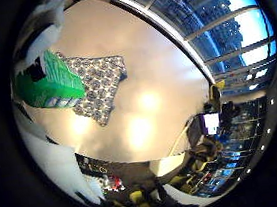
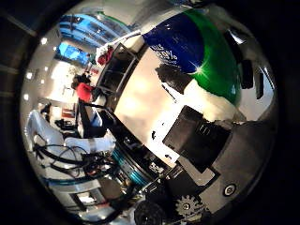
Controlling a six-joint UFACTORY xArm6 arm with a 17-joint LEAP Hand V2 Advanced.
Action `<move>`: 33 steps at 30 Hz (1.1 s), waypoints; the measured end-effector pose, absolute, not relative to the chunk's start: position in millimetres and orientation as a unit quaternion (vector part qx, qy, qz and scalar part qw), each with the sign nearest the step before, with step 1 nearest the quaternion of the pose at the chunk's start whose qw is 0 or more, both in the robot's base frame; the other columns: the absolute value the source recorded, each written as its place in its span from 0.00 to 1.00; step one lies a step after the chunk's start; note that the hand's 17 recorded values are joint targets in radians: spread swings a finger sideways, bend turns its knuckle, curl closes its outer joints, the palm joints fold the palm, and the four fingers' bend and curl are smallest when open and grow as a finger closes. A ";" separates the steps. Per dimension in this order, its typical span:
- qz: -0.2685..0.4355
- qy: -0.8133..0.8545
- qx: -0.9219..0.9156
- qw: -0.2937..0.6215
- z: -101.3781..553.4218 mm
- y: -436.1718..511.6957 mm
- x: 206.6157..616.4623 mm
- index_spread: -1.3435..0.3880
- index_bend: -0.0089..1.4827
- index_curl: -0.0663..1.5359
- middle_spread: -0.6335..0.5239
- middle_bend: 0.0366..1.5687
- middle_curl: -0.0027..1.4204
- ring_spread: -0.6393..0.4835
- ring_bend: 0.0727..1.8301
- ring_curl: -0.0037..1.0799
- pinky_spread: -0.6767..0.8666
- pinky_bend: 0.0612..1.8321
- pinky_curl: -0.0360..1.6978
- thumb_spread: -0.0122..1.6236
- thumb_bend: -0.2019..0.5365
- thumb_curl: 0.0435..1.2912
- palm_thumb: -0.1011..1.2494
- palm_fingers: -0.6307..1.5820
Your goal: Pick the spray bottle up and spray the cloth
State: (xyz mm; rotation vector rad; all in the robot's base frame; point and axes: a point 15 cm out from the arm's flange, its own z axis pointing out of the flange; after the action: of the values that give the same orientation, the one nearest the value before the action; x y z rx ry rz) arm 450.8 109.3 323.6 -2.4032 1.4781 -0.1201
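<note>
The spray bottle [image 2: 206, 56] is very near the palm: in the thumb side view its green and blue body fills the upper right of the frame, and in the little finger side view the green part shows at the upper left. The hand [image 2: 201, 140] has its black and white fingers curled close around the bottle, so I judge it is held, off the table [image 1: 156, 81]. The patterned cloth [image 1: 98, 85] lies flat on the table, in the upper left of the little finger view, just beside the bottle there.

What could go wrong: the smooth bottle may slip or turn in the fingers when the trigger is pressed (I cannot see the trigger or nozzle), and the spray would then miss the cloth. How much liquid is inside cannot be seen.
</note>
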 end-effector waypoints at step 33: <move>0.078 0.512 -0.785 0.341 253.1 283.9 478.2 0.63 0.72 0.61 0.45 0.91 0.48 0.38 0.76 0.71 0.32 0.57 0.82 0.62 0.26 0.55 0.84 0.79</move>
State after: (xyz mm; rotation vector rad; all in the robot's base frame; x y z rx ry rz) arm 478.2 283.9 253.1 -2.0423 1.3317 0.2029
